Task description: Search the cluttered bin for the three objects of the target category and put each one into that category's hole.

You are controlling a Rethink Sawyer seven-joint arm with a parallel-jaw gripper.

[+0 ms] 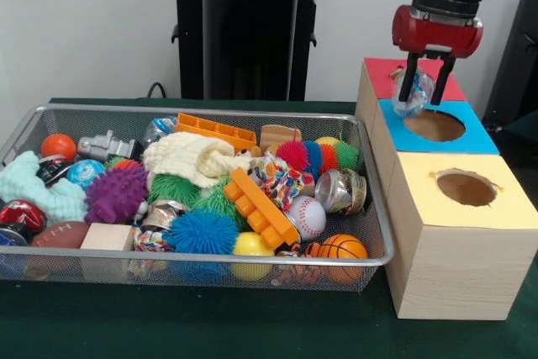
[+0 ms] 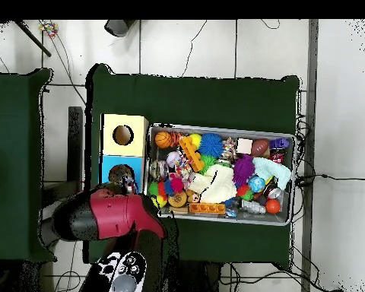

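Above the blue-topped wooden box (image 1: 471, 136), the red and black gripper (image 1: 424, 88) hangs with its 2 dark fingers (image 1: 408, 81) closed around a crumpled clear plastic item (image 1: 418, 90), which dangles just over the far-left edge of that box's round hole (image 1: 434, 125). That is the relation the coming move turns on: the hole lies directly below and slightly toward the yellow-topped box (image 1: 504, 199) from the held piece, so, by my judgement, a small shift over the opening and a release should drop it in; let go as it stands, it might catch the rim. Counting from the blue box, 3 coloured tops show in a row in the front view: 1 red one (image 1: 382, 75) behind it, the blue one, and the yellow one in front, with 2 holes clearly visible; the red top's hole is hidden by the gripper. Beside the blue box sits 1 silver wire-mesh bin (image 1: 374, 176), crowded with toys. Nearest the blue box within it lies a shiny round clear canister; a similar glint (image 1: 160, 129) shows at the bin's far side. Also in the bin are 2 orange toy bricks (image 1: 259, 206), 1 white baseball (image 1: 308, 217), 1 mini basketball (image 1: 343, 248) and 1 purple spiky ball (image 1: 116, 194).
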